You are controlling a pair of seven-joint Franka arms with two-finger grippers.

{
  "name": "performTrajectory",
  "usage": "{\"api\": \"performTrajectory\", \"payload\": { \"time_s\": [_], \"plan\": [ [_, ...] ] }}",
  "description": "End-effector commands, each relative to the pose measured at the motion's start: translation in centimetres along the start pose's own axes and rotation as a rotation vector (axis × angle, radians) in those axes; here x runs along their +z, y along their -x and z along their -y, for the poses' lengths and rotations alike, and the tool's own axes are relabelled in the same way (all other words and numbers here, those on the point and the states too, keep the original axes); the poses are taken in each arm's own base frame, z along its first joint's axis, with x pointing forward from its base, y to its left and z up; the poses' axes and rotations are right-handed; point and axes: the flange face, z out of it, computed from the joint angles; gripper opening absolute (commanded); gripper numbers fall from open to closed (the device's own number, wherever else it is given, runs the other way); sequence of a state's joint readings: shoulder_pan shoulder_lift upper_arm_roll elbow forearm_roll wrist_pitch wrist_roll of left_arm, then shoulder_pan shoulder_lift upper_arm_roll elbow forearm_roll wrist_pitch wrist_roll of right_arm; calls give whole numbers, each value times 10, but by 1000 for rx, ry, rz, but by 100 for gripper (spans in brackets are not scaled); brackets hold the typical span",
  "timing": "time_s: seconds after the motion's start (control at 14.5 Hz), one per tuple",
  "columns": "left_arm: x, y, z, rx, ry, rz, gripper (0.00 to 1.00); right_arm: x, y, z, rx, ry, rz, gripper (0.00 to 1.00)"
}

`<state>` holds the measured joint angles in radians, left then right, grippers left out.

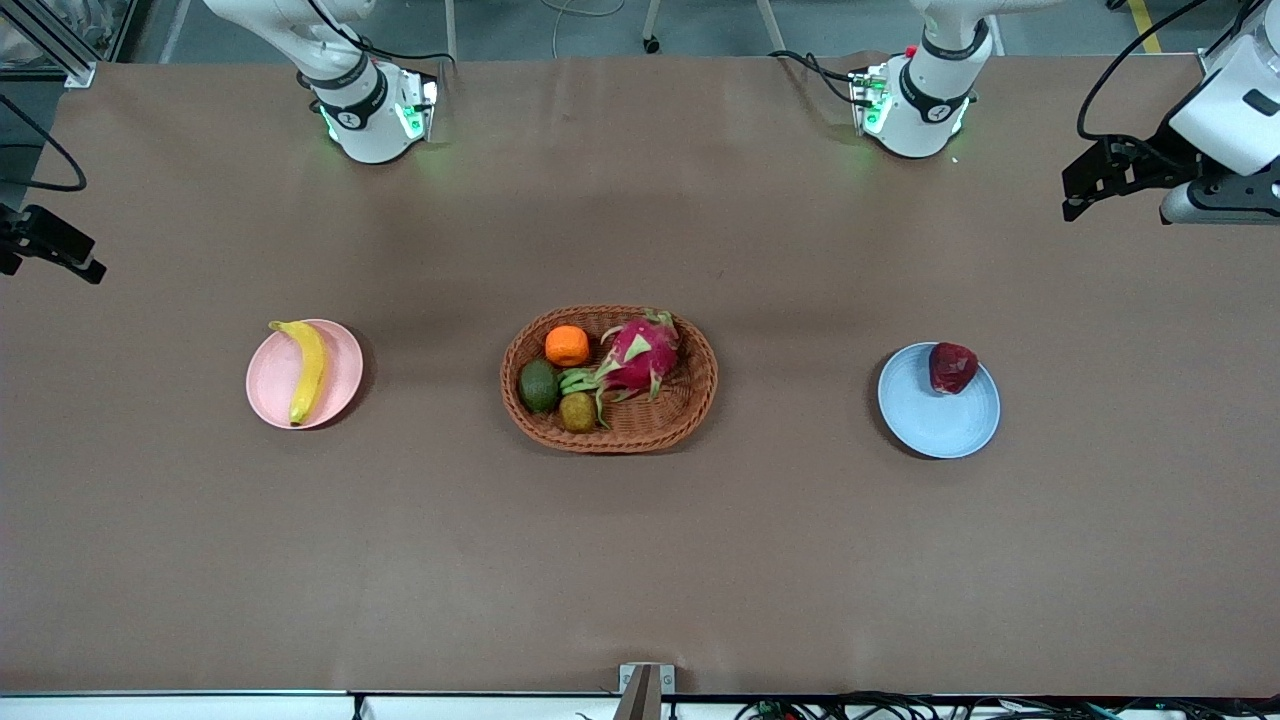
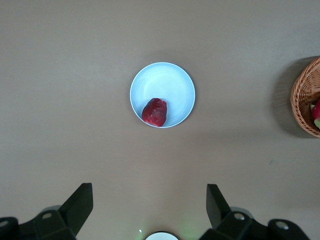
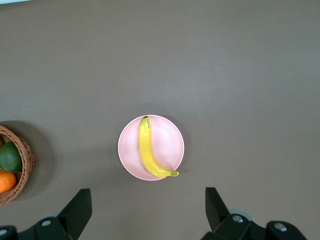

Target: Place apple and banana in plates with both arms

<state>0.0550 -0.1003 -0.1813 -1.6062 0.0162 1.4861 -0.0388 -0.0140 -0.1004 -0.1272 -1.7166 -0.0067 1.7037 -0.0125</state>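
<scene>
Fruit is sitting plated on the brown table (image 1: 640, 560).
The banana (image 1: 306, 368) is lying across the pink plate (image 1: 345, 385); the apple (image 1: 952, 367) is resting at the blue plate's (image 1: 940, 420) twelve o'clock rim. The left gripper (image 2: 150, 206) and right gripper (image 3: 148, 210) are hanging wide apart above the table ends.

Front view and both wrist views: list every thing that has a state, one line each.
banana: lying on the pink plate
apple: resting on the blue plate, near its rim
basket: holding fruit
left gripper: open, holding nothing
right gripper: open, holding nothing
</scene>
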Motion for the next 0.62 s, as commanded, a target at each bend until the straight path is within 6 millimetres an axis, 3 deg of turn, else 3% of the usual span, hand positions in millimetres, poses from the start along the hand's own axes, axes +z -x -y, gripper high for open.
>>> {"api": "performTrajectory", "payload": {
  "time_s": [0.0, 0.55],
  "plan": [
    [-5, 7, -2, 6, -3, -1, 100, -9, 4, 0, -9, -5, -21, 100],
    [-5, 7, -1, 4, -3, -1, 100, -8, 3, 1, -13, -5, -20, 100]
  ]
}}
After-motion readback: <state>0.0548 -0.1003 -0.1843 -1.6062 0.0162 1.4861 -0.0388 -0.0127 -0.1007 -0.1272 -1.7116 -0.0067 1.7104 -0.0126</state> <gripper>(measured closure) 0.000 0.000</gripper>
